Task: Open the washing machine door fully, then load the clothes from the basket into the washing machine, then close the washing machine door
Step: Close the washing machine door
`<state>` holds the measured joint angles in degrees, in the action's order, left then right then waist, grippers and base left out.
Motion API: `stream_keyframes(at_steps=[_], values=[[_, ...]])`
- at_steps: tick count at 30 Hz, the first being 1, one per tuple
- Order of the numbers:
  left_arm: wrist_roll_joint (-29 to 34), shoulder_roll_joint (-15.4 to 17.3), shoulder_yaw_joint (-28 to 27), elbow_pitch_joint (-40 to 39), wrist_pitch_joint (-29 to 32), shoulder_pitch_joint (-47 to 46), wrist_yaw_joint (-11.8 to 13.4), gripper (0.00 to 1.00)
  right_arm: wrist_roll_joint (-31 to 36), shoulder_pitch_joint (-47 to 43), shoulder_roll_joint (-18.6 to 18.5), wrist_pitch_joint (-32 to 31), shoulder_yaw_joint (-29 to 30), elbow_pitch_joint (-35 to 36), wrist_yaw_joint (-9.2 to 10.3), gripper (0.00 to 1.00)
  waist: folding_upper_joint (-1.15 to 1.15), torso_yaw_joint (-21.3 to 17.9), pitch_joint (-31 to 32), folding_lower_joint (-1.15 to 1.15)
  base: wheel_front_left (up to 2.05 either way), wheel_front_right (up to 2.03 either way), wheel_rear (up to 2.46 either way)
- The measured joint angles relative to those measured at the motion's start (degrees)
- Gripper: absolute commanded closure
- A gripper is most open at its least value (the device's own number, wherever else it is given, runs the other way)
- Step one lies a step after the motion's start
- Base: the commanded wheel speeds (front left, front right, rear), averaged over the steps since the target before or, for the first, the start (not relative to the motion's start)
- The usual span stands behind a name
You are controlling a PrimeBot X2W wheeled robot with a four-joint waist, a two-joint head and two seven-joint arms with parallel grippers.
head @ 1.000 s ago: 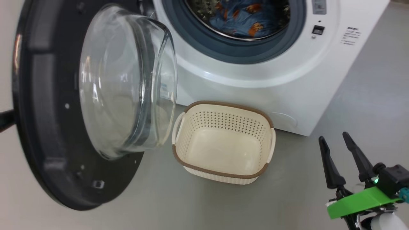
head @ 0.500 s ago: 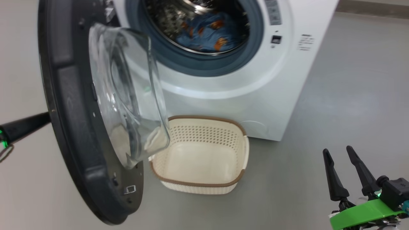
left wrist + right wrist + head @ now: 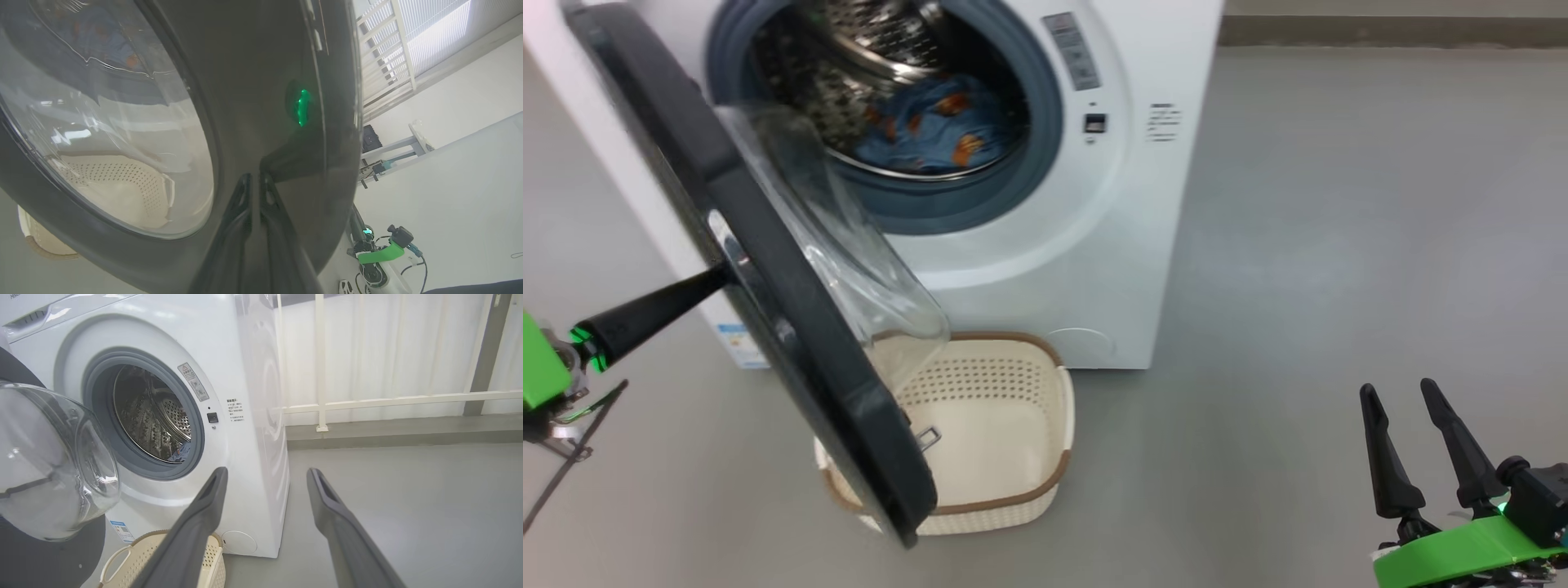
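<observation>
Door (image 3: pixel 800 343) touched by closed left pincer (image 3: pixel 716 282); right pincer (image 3: pixel 1396 390) spread wide, empty.

Head view looking down, left wrist close, all sharing door (image 3: pixel 776 310)

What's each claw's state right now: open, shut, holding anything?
Left claw: closed, holding nothing, fingertips against the glossy black round washing machine door.
Right claw: open, empty.
</observation>
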<state>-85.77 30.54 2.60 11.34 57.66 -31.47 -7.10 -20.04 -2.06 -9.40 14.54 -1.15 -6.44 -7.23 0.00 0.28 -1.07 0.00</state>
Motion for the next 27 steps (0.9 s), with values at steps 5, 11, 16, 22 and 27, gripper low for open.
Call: stream_keyframes(at_steps=[5,11,16,22,27], values=[[0.8,-0.1,0.0,-0.1,-3.3,0.9,0.0,1.0,0.0,-1.4,0.1,0.0,0.4,0.2,0.0,0.0,0.0,-3.5,0.4,0.0,0.0,0.0,0.0],[1.8,-0.1,0.1,-0.4,-6.4,1.2,0.0,1.0,0.0,-1.8,0.1,0.0,0.7,0.2,0.0,0.0,0.0,-7.4,0.4,0.0,0.0,0.0,0.0],[2.7,-0.1,0.3,-0.4,-9.4,1.1,0.0,1.0,0.0,-1.8,0.1,0.0,0.7,0.3,0.0,0.0,0.0,-10.6,0.1,0.0,0.0,0.0,0.0],[3.2,0.4,0.6,0.4,-12.3,0.9,0.0,1.0,0.0,-1.8,0.1,0.0,0.8,0.4,0.0,0.0,0.0,-13.8,-0.4,0.0,0.0,0.0,0.0],[3.0,0.6,1.5,0.5,-13.4,0.8,0.0,1.0,0.0,-1.8,0.2,0.0,1.3,0.5,0.0,0.0,0.0,-14.7,-1.2,0.01,0.0,0.0,0.0]])
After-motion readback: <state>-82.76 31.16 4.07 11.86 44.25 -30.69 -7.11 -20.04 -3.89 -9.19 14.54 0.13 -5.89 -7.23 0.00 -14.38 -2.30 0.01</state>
